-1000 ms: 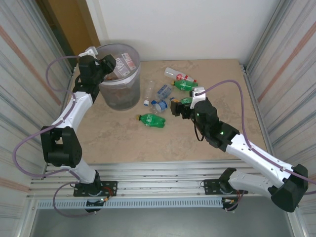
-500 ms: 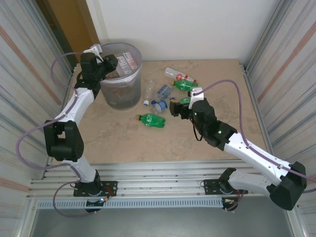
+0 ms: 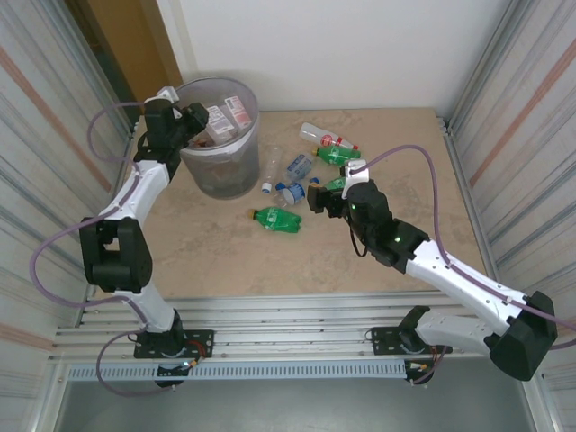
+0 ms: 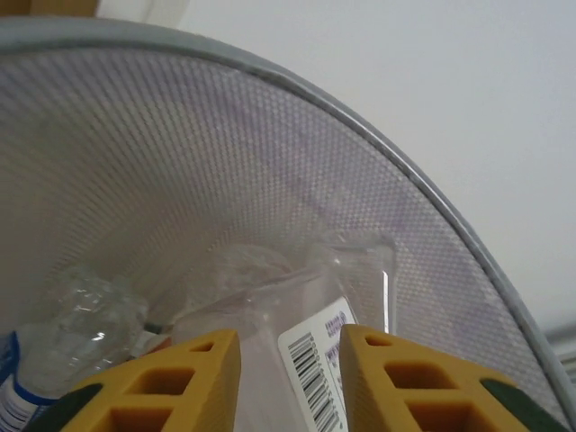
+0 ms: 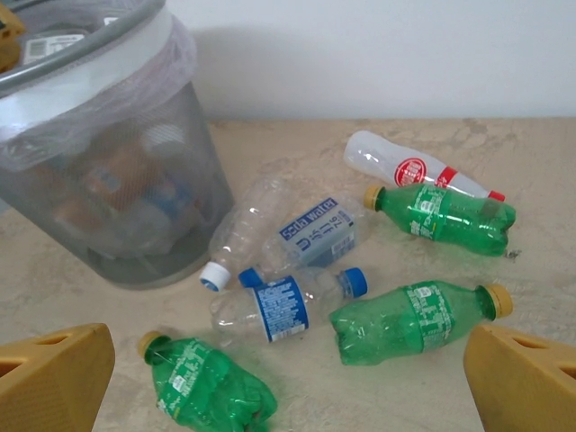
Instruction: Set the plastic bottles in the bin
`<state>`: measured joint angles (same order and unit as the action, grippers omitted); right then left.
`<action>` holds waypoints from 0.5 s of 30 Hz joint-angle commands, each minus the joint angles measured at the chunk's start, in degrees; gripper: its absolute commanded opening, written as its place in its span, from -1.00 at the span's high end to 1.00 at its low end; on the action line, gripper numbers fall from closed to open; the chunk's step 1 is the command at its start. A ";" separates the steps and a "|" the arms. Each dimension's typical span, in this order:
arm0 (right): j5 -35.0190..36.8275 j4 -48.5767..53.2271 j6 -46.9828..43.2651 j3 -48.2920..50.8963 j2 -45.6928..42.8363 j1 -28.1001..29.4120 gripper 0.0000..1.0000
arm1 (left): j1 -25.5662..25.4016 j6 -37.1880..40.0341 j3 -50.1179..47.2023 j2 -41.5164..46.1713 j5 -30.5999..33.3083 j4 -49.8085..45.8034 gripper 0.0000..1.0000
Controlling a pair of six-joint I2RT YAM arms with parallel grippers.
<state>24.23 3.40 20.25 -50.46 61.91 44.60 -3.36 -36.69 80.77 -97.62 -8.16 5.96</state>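
Marbled tabletop (image 3: 225, 261) bears crumpled bottles (image 5: 414, 319) beside round mesh bin (image 5: 117, 198).

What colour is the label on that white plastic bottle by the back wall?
Red, on the white plastic bottle; clearest in the right wrist view.

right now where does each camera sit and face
top external: above and behind the arms, looking down on the table, left hand at the bin, right hand by the bottles
left wrist: on the left arm, looking into the bin, its yellow fingers at the bottom
right wrist: low over the table, facing bin and bottles, its fingertips in both bottom corners
top and right wrist share the loose bottles
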 commanded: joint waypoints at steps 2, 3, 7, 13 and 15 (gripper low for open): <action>0.75 0.90 1.54 -1.75 0.34 -0.52 -0.95 | 1.05 0.64 -0.93 2.67 2.99 -4.38 0.23; 0.81 1.05 1.75 -1.75 0.44 -0.69 -0.95 | 1.04 0.65 -0.94 3.04 2.39 -4.00 0.21; 1.00 2.21 3.05 -2.15 0.58 -1.66 -0.95 | 1.07 0.11 -1.24 4.44 -3.06 -0.54 -0.01; -0.37 4.84 5.61 -2.98 1.24 -3.74 -0.95 | -1.13 2.32 -1.62 8.26 -5.26 1.22 -0.19; -0.49 6.36 6.42 -3.69 1.83 -4.37 -0.95 | -1.91 3.12 -2.50 10.07 -4.55 1.21 -0.22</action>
<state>24.08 7.49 24.01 -51.55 63.00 40.93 -4.34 -35.77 79.33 -92.36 -12.23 5.28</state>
